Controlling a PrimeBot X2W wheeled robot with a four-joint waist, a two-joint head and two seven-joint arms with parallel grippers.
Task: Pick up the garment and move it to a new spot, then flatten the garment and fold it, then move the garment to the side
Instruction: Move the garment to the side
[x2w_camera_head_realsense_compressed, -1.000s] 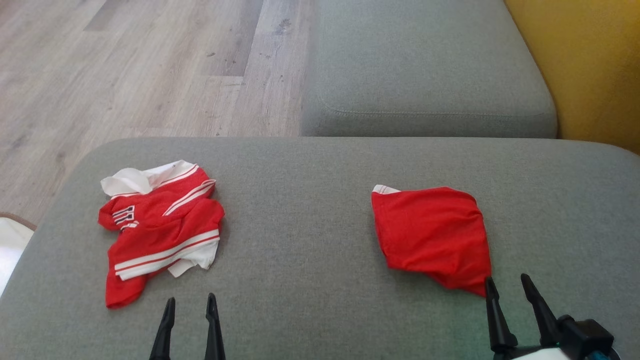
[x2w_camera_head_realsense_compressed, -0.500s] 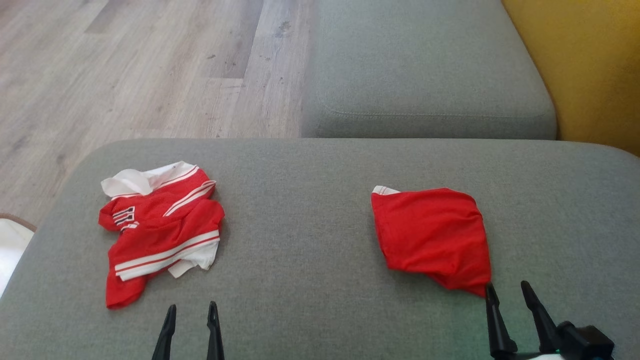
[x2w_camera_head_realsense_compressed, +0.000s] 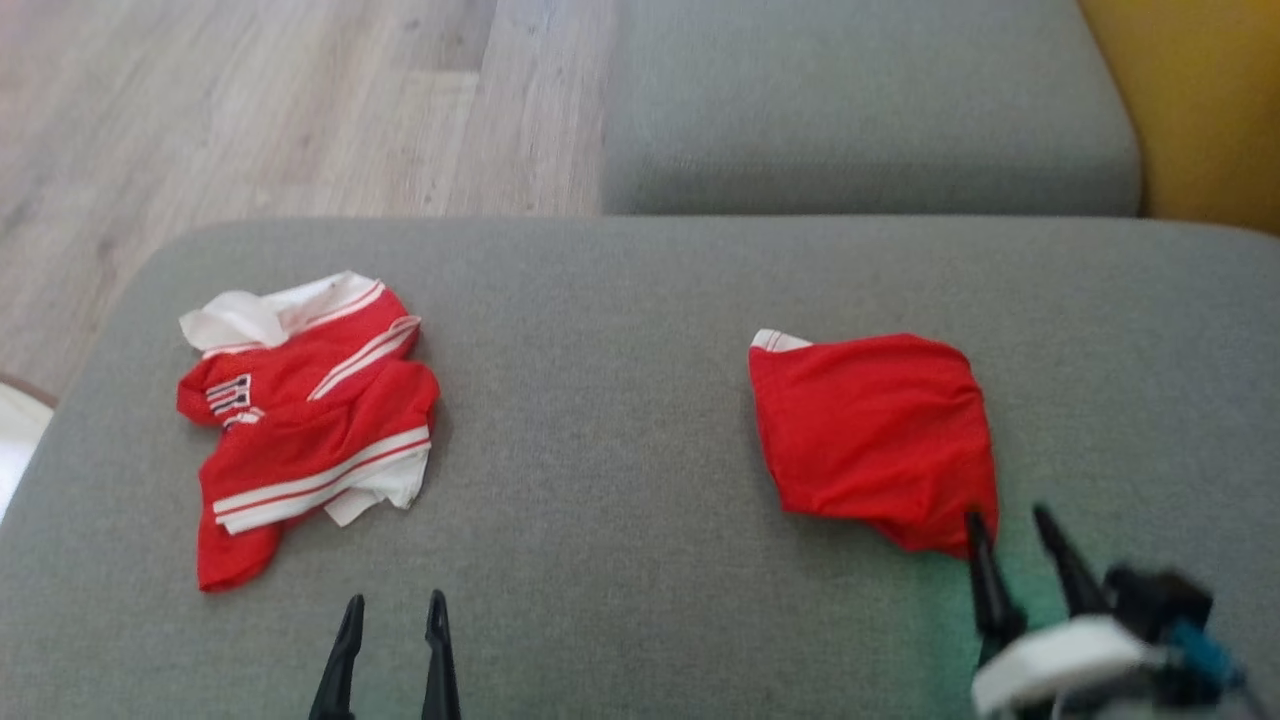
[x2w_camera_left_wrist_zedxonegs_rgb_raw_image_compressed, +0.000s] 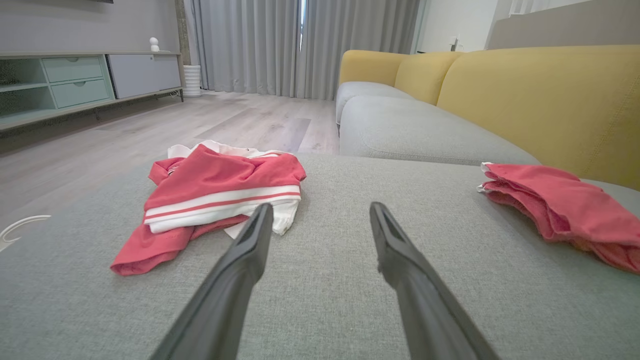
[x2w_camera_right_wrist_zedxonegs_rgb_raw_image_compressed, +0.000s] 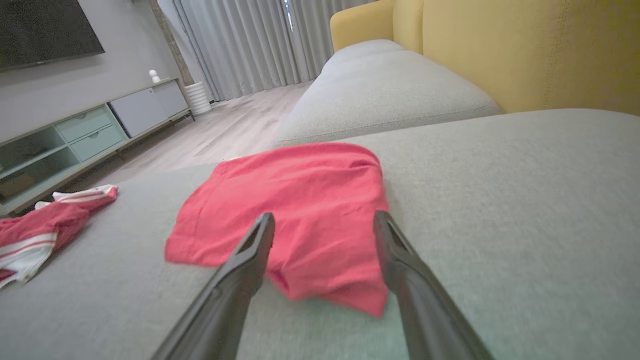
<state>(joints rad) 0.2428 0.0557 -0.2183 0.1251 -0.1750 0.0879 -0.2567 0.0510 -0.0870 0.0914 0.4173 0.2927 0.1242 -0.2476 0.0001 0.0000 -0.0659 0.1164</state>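
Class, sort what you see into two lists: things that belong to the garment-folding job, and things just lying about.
Job: striped red shirt; plain red garment; grey cushion under them; left pincer; right pincer, both open.
Lying about: wooden floor; yellow backrest; cabinet; curtains.

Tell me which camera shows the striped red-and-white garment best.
Head view: the striped garment lies whole, seen from above, crumpled on the grey cushion. Left wrist view shows it low and foreshortened. Right wrist view catches just a part at its left border.
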